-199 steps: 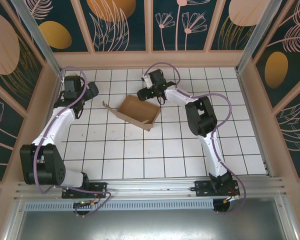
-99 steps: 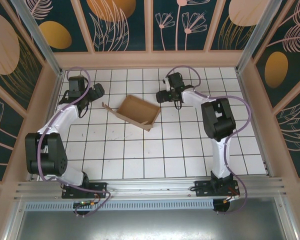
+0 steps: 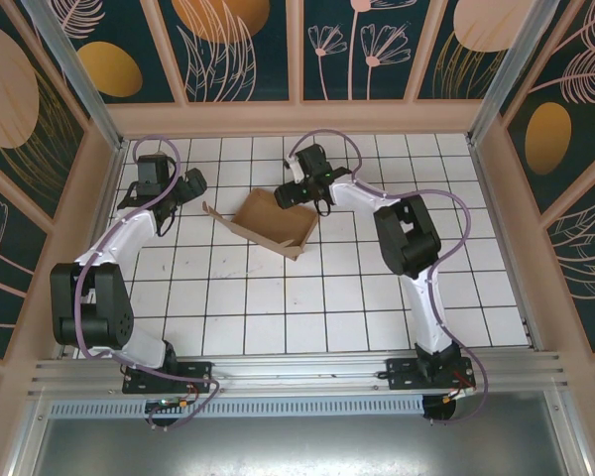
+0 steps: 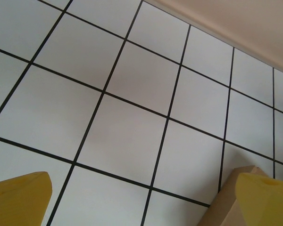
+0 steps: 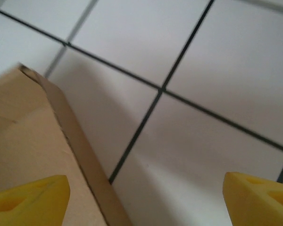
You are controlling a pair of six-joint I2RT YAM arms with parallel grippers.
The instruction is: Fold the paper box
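Centrally, paper box (image 3: pixel 273 222) on tiled table (image 3: pixel 278 307), right claw (image 3: pixel 286 192) agape just beside

Table (image 3: pixel 278 307): white tiles, black grid lines.
Walls (image 3: pixel 238 50), 9 through 12 to 3 o'clock: teal panels, pale leaf drawings, orange ovals, tan frames.
Rail (image 3: pixel 297 372), 6 o'clock: ribbed aluminium.

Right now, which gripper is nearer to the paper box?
Right. The right gripper, jaws open, hangs over the far edge of the paper box; the left gripper, jaws open, is apart from it, off its left flap.
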